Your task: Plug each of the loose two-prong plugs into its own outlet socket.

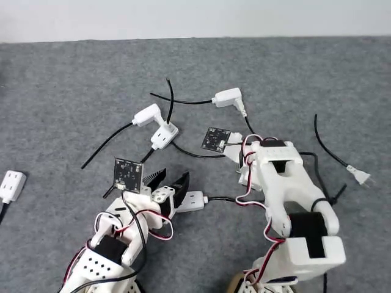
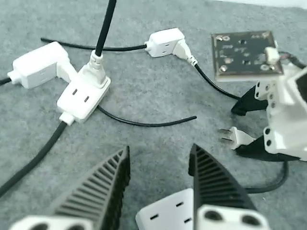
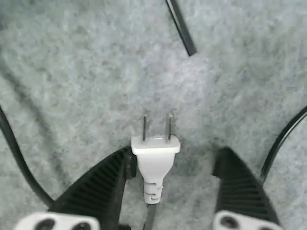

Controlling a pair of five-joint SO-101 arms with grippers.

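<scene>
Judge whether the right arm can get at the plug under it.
Probably yes: the plug lies flat between the open fingers of the right gripper, nothing covers it, and one finger sits right beside it.

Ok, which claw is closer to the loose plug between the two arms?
Right. The right gripper straddles the two-prong plug, fingers open; the left gripper sits apart, over an outlet socket.

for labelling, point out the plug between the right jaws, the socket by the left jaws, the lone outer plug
plug (image 3: 155,160): right wrist view, its white body
socket (image 2: 164,216): left wrist view, its slotted face
lone plug (image 1: 361,177): high view, its white head
</scene>
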